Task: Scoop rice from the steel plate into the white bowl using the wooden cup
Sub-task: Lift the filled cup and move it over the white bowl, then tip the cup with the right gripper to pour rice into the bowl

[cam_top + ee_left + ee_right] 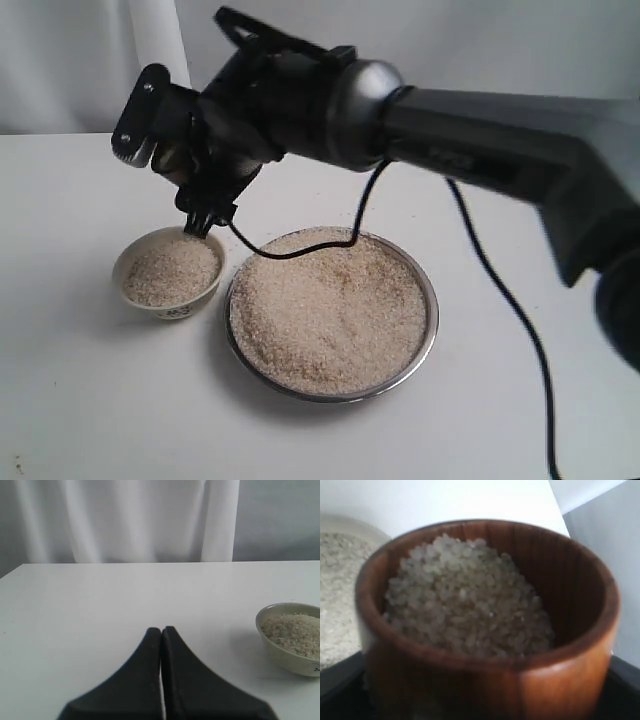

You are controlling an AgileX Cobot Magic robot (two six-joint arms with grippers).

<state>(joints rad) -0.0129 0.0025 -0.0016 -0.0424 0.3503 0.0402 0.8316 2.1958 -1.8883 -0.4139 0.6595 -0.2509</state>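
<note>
My right gripper [170, 160] reaches across the table and hangs just above the white bowl [168, 272], shut on the wooden cup [560, 680]. The cup is heaped with rice [465, 595] and only a brown sliver of it [166, 156] shows between the fingers in the exterior view. The bowl [292, 637] holds a mound of rice [172, 268]. Beside it, the steel plate [432, 320] is filled with rice [330, 310]. My left gripper [161, 629] is shut and empty, well above bare table, apart from the bowl.
A black cable [500, 290] trails from the right arm across the table, past the plate's far rim. White curtains [125, 520] hang behind the table's back edge. The tabletop [100, 400] is white.
</note>
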